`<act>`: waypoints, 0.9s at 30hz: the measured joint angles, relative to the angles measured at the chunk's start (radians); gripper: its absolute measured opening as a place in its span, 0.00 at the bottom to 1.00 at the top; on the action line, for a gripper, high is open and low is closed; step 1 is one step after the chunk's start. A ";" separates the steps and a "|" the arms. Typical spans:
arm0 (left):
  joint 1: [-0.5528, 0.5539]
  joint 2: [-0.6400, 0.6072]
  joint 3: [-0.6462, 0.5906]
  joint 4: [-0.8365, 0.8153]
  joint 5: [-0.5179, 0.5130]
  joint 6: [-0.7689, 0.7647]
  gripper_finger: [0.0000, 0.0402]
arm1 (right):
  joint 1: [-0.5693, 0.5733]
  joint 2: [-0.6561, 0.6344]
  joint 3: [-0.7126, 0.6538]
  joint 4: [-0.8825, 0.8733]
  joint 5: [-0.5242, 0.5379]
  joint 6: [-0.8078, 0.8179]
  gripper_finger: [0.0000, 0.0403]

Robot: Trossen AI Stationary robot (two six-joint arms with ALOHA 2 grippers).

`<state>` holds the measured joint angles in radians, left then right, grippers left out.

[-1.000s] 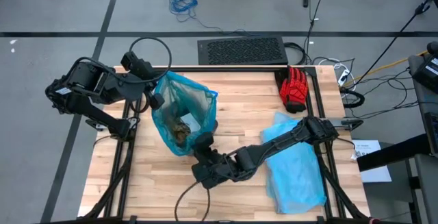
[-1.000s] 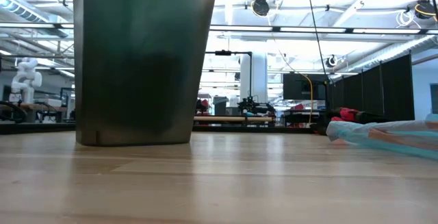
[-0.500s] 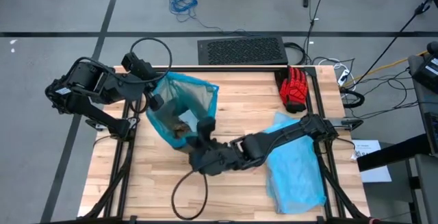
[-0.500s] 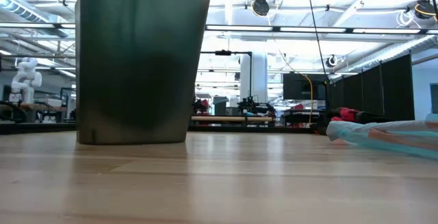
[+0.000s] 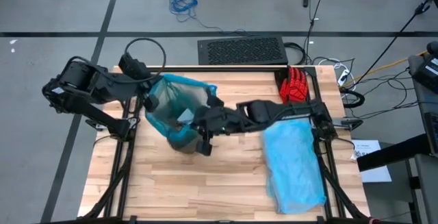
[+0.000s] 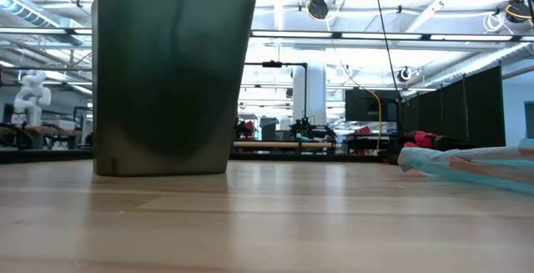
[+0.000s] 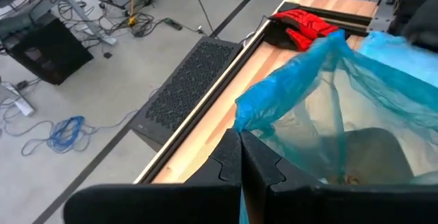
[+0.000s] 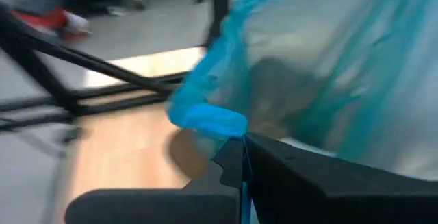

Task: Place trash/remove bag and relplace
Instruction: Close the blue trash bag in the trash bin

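The teal-green bag (image 5: pixel 176 101) sits in the dark bin (image 6: pixel 171 73) at the table's left middle, its rim stretched between my two grippers. Trash (image 5: pixel 182 120) lies inside the bag, partly hidden by the film. My left gripper (image 5: pixel 148 101) is shut on the bag's left rim. My right gripper (image 5: pixel 202 122) reaches in from the right and is shut on the bag's right rim, by a bright blue handle loop (image 8: pixel 209 121). The bin stands on its base on the table. My left gripper pinches the bag's rim (image 7: pixel 254 125) between its two fingers, slanting down from the table's left. The film runs taut from the fingers across the bag's mouth. My right gripper pinches the bag's edge just below the blue handle loop (image 8: pixel 233 133), slanting down from the table's right. A blue strip runs back between its fingers (image 8: pixel 287 166).
A paler sky-blue plastic bag (image 5: pixel 294 159) lies flat on the table's right half. A red glove (image 5: pixel 295 88) lies at the far right corner. A black perforated panel (image 5: pixel 241 51) lies beyond the far edge. Bare wood shows on the near side.
My right gripper has risen from the bin's near side, gone toward the table's far edge, rolled, and shut on the bag's right rim. The bag's mouth is now drawn wider between the two grippers.
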<state>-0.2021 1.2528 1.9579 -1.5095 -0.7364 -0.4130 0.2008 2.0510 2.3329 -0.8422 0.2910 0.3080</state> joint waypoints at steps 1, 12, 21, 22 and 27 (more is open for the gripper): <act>-0.003 -0.006 0.000 0.000 0.000 0.007 0.00 | -0.013 0.000 0.000 -0.001 -0.052 0.039 0.00; -0.003 -0.063 0.001 0.007 0.044 0.270 0.01 | -0.092 0.000 0.001 0.010 -0.270 0.174 0.00; -0.003 -0.062 0.001 -0.001 0.210 0.325 0.26 | -0.100 0.000 0.001 0.023 -0.304 0.211 0.00; -0.003 -0.062 0.001 -0.001 0.209 0.325 0.29 | -0.100 0.000 0.001 0.023 -0.304 0.214 0.00; -0.002 -0.062 0.001 -0.001 0.182 0.348 0.41 | -0.099 0.000 0.001 0.039 -0.305 0.234 0.00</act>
<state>-0.2043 1.1904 1.9591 -1.5105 -0.5545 -0.0648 0.1013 2.0510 2.3337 -0.8032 -0.0135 0.5419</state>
